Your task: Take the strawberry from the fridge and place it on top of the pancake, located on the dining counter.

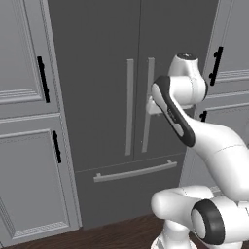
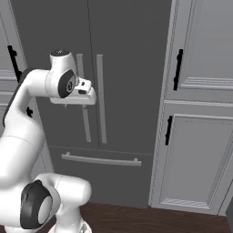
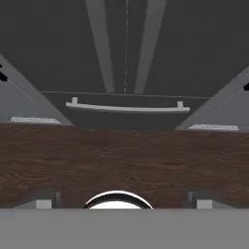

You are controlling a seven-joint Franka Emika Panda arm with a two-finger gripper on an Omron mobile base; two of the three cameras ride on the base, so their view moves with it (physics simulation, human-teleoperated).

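Fingers point(image 3: 124, 198) wide apart, empty, pointing down at floor in front of fridge point(image 3: 194, 53).

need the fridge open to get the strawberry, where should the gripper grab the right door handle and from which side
Grip the right door's handle, the long upright bar beside the centre seam of the fridge, around mid-height. Come straight at it from the front with the open gripper turned so its fingers straddle the bar sideways; it stands off the door.
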